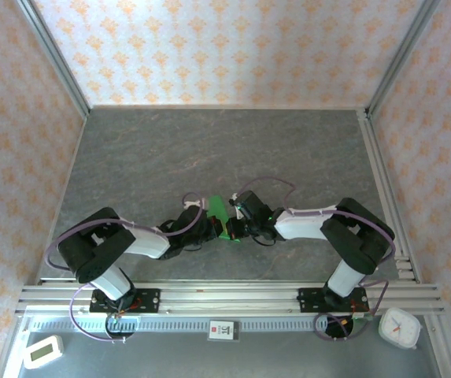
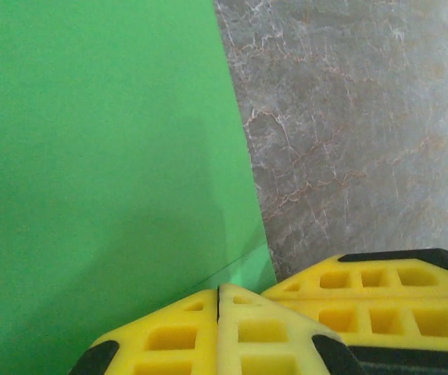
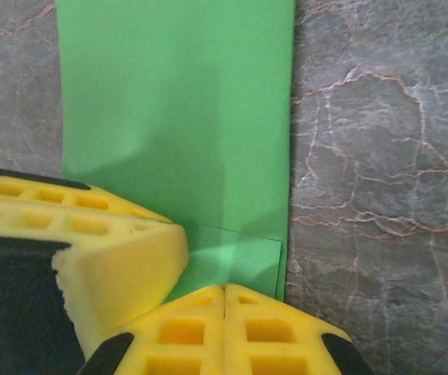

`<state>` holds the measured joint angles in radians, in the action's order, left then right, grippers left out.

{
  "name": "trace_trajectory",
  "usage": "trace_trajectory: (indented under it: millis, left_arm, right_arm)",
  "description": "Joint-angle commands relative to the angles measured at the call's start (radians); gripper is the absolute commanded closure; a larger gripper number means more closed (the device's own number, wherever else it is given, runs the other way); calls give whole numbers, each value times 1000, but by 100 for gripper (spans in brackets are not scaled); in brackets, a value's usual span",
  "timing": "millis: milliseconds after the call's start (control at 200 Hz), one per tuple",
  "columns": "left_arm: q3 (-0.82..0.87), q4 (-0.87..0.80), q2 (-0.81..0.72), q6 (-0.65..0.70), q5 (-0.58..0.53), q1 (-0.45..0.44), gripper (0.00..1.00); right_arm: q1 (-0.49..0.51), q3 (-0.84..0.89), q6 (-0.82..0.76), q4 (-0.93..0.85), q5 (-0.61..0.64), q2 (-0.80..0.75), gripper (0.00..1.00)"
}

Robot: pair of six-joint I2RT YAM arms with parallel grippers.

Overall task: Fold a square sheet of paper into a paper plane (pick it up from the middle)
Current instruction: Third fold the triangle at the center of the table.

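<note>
Near the front middle of the worktop [image 1: 209, 142], the square sheet of paper [image 1: 219, 209] sits partly folded between the two arms. The left claw [image 2: 218, 295] and right claw [image 3: 224, 291] are each closed, pads together, tips down at the green edge and almost touching one another. Whether they pinch the paper or only press a crease I cannot tell. To do it well, one tip should pin the small folded flap while the other slides along the fold, low and slow, keeping layers aligned. Count: one sheet, two claws.
</note>
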<state>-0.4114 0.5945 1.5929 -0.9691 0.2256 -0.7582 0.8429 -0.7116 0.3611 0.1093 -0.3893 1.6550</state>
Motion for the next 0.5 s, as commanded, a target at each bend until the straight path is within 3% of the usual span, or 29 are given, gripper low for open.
trace_trajectory:
  millis: [0,170,315,495]
  left_arm:
    - [11,-1,14,-19,-16,17,100]
    - [11,-53,20,-57,-35,25,100]
    - [11,-71,35,-76,-37,33,100]
    - [8,-77,44,-74,-35,37,100]
  right_arm:
    - [-4,12,-17,-36,2,33,100]
    - [-5,-19,-17,-61,3,13,100]
    - [-4,-22,29,-67,35,-99,100]
    - [23,62,136,29,19,-197,100]
